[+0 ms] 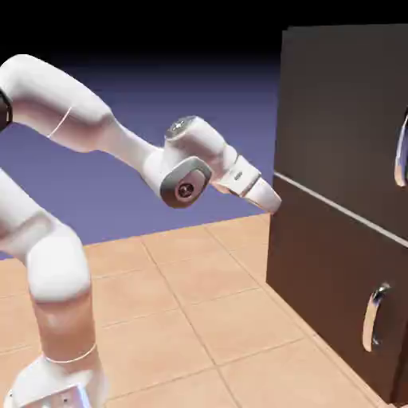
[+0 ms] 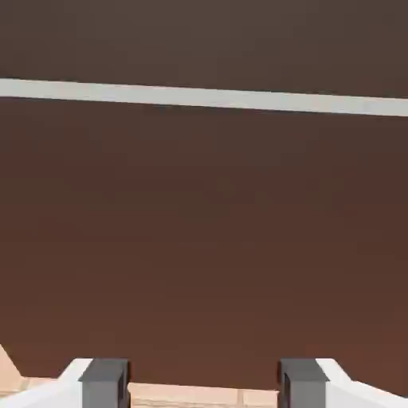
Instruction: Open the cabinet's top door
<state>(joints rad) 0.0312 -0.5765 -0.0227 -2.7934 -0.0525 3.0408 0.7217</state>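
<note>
The dark brown cabinet stands at the right of the exterior view. Its top door is shut, and its curved chrome handle is at the frame's right edge. My gripper hovers just before the cabinet's left front edge, level with the pale grey strip between the two panels, far left of the handle. In the hand view my gripper is open, its grey fingertips wide apart with nothing between. Dark panel fills that view, with the strip above it and the top door above that.
The lower dark panel carries its own chrome handle. Tan tiled floor stretches between the arm's base and the cabinet. A sliver of tiles shows under the lower panel in the hand view.
</note>
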